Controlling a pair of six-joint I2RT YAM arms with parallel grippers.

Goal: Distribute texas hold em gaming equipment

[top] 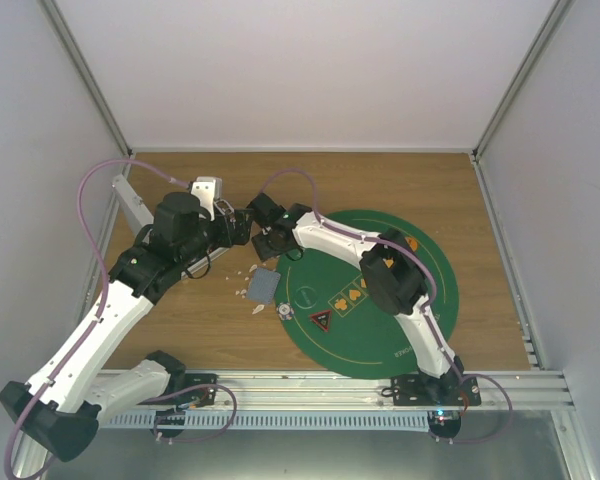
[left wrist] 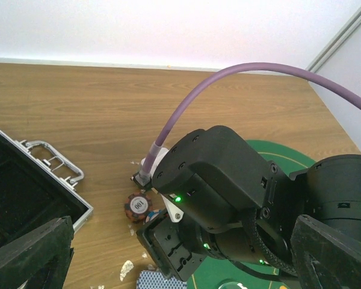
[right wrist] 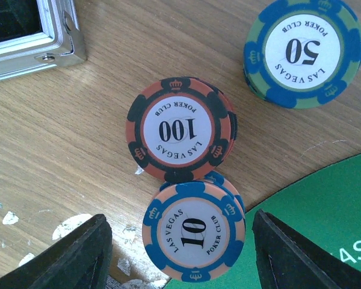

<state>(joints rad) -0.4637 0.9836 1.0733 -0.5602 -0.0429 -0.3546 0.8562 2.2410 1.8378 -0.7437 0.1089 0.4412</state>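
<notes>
Desk: What does the overhead view miss?
Photographer: Chip faces; the right wrist view shows the right gripper (right wrist: 180, 241) open, empty, straddling a 10 chip (right wrist: 192, 232) at 6 o'clock; 100 chip (right wrist: 180, 129) touching it; 50 chip (right wrist: 301, 51) at 1 o'clock; left gripper (left wrist: 180, 253) gapes wide, empty.

Three poker chip stacks, clustered

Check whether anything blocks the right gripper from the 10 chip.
Nothing visible does. The 10 chip lies in the open gap between the right gripper's fingers, at the green mat's edge. The 100 chip touches its far side, outside the fingers' closing path; the 50 chip sits apart.
</notes>
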